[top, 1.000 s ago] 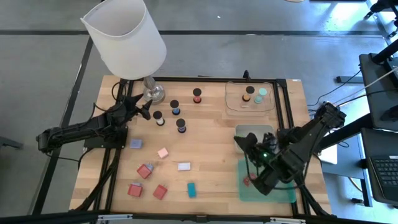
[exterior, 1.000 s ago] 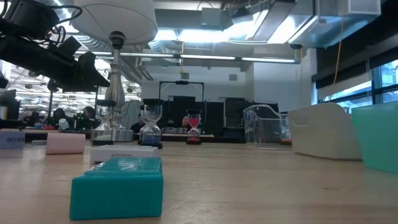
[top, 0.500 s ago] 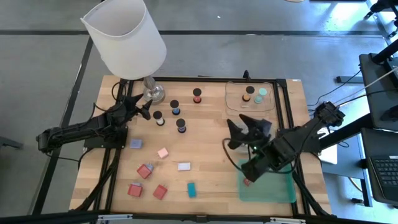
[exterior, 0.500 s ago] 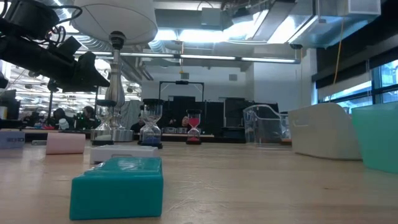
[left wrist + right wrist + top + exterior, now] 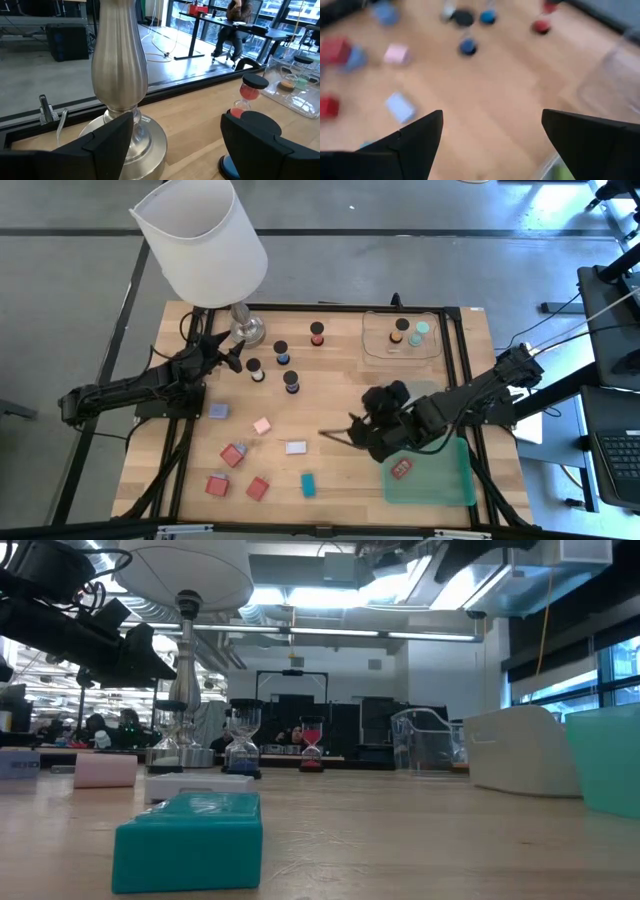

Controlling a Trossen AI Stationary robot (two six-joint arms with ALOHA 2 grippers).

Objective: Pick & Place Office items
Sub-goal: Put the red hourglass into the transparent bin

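High view: on the desk (image 5: 330, 405), three red blocks (image 5: 233, 454), one teal (image 5: 308, 484), white (image 5: 295, 447), pink (image 5: 262, 425), lavender (image 5: 218, 411); a fourth red (image 5: 401, 470) in the green tray (image 5: 450, 480). Right jaws (image 5: 340, 434) released, empty. Four cylinders (image 5: 291, 381) beyond; left jaws (image 5: 234, 360) released beside the lamp (image 5: 203, 240).

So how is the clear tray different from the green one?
The clear tray sits at the table's far right corner and holds two small capped cylinders; the green tray sits at the near right corner and holds one red block. The clear tray has rounded corners, while the green tray is squarer. Only the clear tray is see-through, with the wooden table showing beneath.
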